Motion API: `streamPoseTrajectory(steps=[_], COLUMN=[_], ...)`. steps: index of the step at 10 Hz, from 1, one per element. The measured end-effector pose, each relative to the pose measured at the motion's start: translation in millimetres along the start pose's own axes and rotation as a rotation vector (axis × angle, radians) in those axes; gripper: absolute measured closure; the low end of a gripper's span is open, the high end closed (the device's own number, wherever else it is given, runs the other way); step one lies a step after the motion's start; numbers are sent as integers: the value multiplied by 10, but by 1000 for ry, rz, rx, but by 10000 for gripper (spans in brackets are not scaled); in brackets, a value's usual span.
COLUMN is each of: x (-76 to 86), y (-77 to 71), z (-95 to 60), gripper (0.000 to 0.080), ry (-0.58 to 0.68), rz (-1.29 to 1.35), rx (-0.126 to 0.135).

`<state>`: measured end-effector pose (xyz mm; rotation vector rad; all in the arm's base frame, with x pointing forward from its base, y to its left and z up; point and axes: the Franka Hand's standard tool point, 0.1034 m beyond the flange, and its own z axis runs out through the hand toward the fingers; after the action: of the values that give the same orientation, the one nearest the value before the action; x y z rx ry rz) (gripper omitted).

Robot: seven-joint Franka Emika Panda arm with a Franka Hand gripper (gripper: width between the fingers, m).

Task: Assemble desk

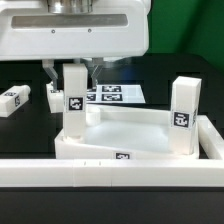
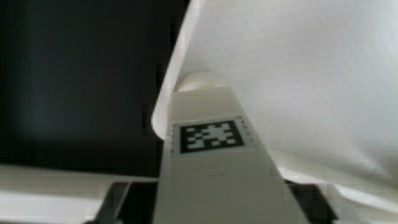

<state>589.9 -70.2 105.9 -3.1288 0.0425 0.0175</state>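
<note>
Black tabletop stretches behind a half-built desk in the exterior view, where the robot's white housing is cut off by the upper edge. The desk panel, a white rimmed slab, lies flat toward the front. It sits just behind a long white bar that crosses the foreground and hides the panel's near edge.

Two tagged legs stand on the panel's corners: the first upright leg on the exterior view's left, the second upright leg on its right. The pincer hangs over the first upright leg, with dark fingers on either side of its upper end. They squeeze it.

Two more legs lie flat on the tabletop toward the exterior view's left. The cut-off leg runs out of the picture, and the half-hidden leg is partly masked by the standing one. The marker board lies beyond the panel, partly covered.

In the wrist view, a blurred leg face and its tag fill the middle. A pale, out-of-focus shape beside them cannot be identified.
</note>
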Motion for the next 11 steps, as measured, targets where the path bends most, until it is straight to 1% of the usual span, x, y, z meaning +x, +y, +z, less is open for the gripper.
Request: streamPoseTrajectory(steps=[2,3,5,7,11], x=[-24,-27,-22,-20,-19], y=[-15,-22,-34,-48,-68], z=[37,53,53,55,58], gripper=[497,500,502,502,499], ry=[-5,-7,-7,-9,-13], rz=[199,303,403,569,769], rx=[18,22,22,26,27])
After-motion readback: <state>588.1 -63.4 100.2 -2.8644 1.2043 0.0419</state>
